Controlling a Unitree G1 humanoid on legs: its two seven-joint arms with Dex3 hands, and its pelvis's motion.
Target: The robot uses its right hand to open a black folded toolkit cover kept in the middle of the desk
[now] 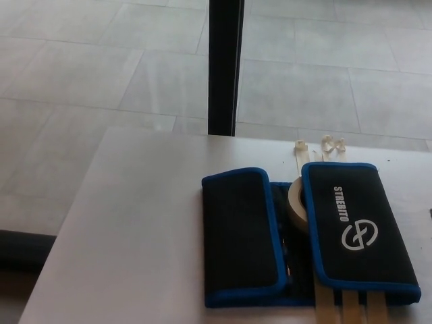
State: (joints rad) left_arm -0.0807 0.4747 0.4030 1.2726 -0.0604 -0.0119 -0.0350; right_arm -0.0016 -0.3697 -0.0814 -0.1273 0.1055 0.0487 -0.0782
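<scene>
I think I am in a workshop or office room. My white desk (148, 229) stands on a floor of big grey tiles (88, 74), beside a black post (225, 67). A toolkit cover (304, 236) lies on it.

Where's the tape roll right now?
Head view, right of centre: the tape roll sits in the gap between the toolkit cover's two folded flaps, tucked under the logo flap's edge.

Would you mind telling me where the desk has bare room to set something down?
The desk lies bare left of the toolkit cover, out to its left edge. Crowded: the right side, with tape roll and tape strips around the cover.
</scene>
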